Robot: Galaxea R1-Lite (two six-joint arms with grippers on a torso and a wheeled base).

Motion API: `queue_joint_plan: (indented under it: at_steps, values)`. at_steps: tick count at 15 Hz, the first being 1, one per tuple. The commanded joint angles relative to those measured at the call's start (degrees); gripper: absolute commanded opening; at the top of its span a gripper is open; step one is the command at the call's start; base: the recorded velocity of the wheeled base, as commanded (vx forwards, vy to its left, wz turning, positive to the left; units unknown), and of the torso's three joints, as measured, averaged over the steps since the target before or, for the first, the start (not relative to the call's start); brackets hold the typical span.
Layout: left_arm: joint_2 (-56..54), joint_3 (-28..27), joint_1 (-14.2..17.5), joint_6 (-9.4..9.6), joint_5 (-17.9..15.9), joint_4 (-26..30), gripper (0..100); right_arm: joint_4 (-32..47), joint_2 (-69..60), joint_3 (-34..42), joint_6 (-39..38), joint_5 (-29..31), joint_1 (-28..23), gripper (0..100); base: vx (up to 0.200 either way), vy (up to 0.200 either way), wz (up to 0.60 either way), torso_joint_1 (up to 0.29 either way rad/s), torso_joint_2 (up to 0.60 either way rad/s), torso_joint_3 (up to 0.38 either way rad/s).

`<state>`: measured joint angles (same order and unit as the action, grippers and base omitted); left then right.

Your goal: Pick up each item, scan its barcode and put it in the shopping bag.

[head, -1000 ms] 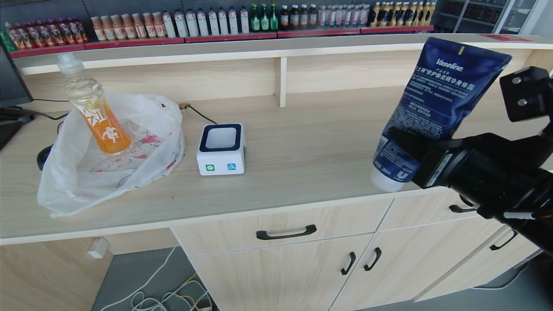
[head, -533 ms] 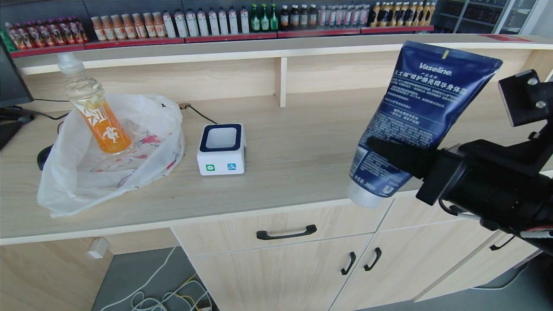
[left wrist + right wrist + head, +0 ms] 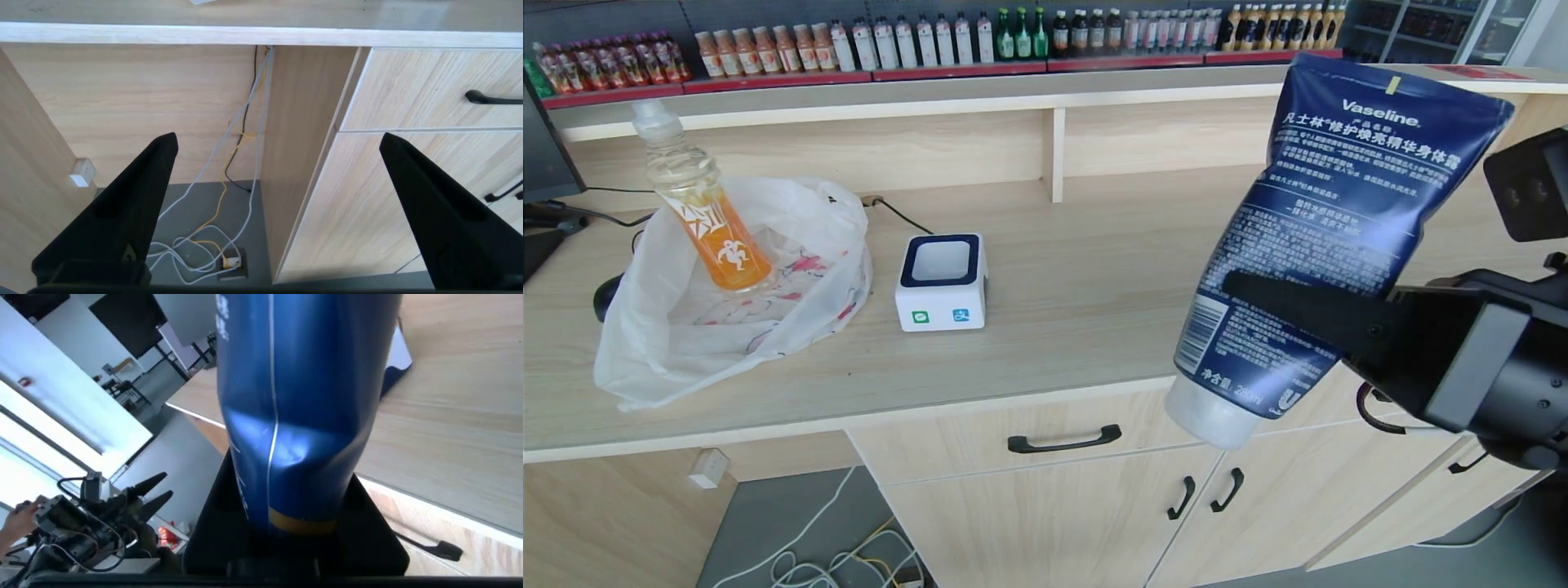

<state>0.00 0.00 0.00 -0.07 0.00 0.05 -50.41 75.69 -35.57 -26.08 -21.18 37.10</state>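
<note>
I see a wooden counter [image 3: 1094, 269]: shopping bag [image 3: 645, 343] at its 9 o'clock, scanner [image 3: 941, 282] near the bag's 3 o'clock.

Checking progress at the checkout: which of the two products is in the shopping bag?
The orange drink bottle, leaning inside the white shopping bag. The other, the blue tube, is held in the air by the right gripper.

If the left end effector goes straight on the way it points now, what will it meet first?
Most likely the wooden cabinet under the counter: the open left end effector faces its side panel, next to the hanging cables. Depth is unclear.
</note>
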Motion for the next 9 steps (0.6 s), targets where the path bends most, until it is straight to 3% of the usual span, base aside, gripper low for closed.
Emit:
queue_joint_plan:
  at_steps: [1,6,9]
  values:
    - [0.00,0.00,0.09,-0.01,0.00,-0.05,100,0.05,0.16,-0.99,-0.56,-0.18,0.26,0,0.000,0.000,0.00,0.000,0.00,0.000]
    - [0.00,0.00,0.00,-0.01,0.00,-0.05,100,0.22,4.46,-9.25,-3.19,-0.62,0.35,0,0.000,0.000,0.00,0.000,0.00,0.000]
    - [0.00,0.00,0.00,-0.01,0.00,0.04,100,0.22,4.11,-9.43,-3.46,-3.26,0.35,0,0.000,0.000,0.00,0.000,0.00,0.000]
